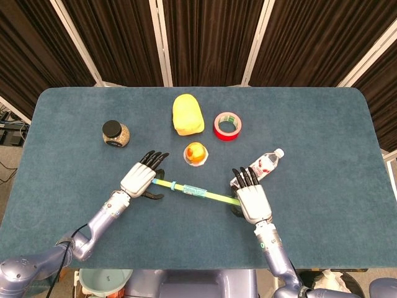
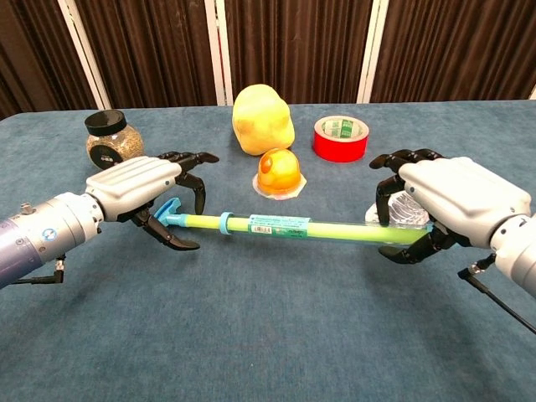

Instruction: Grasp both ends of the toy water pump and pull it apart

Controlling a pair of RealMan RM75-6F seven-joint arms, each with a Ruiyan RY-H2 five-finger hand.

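No legible text. Labels on the toy water pump (image 2: pixel 276 224), jar (image 2: pixel 106 152) and bottle (image 1: pixel 263 165) are too small to read.

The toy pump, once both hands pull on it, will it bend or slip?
The pump looks like a thin, straight plastic tube, so probably light and fairly stiff. Its smooth barrel may slip in the right hand. The T-handle by the left hand should give a surer hold.

A lab or test studio: a blue felt-covered table (image 1: pixel 322 124) stands before dark pleated curtains (image 1: pixel 205 37) hung between white frame poles (image 1: pixel 162 40) along the top.
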